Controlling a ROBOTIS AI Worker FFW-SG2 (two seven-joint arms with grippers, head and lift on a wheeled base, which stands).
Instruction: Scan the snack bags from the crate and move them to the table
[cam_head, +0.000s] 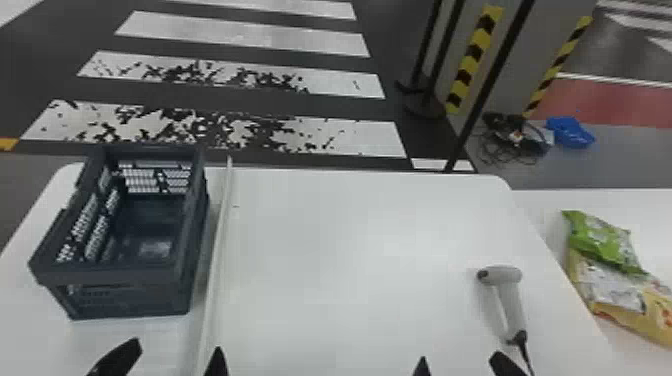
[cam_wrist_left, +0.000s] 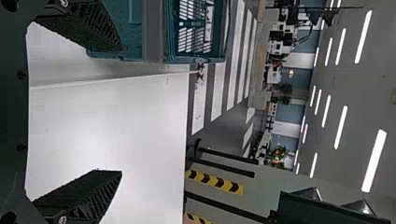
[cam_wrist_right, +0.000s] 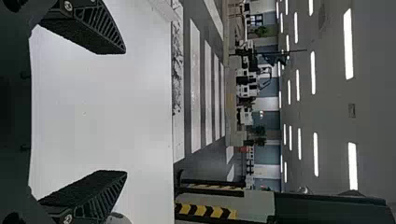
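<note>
both grippers are at the near edge of the white table (cam_head: 350, 225). the left gripper (cam_head: 177, 351) has its two fingers set well apart, with bare tabletop between them in the left wrist view; the right gripper (cam_head: 459, 361) is likewise spread, and neither holds anything.

the snack bags are found on the side table (cam_head: 645, 210), to the right of the white table. a green bag (cam_head: 602, 242) lies partly over yellow-and-white packaging (cam_head: 612, 296); whether that is one bag or more cannot be told.

the dark folding crate (cam_head: 112, 276) stands upright on the left part of the white table, its open top showing the inner floor. a thin white strip (cam_head: 217, 255) runs along the tabletop just beside it, on its right.

a pale handheld scanner (cam_head: 510, 300) lies at the right part of the white table, near the right gripper, its handle and black cable (cam_head: 522, 345) pointing to the near side. beyond the white table, the floor bears worn white crosswalk stripes (cam_head: 280, 132).
</note>
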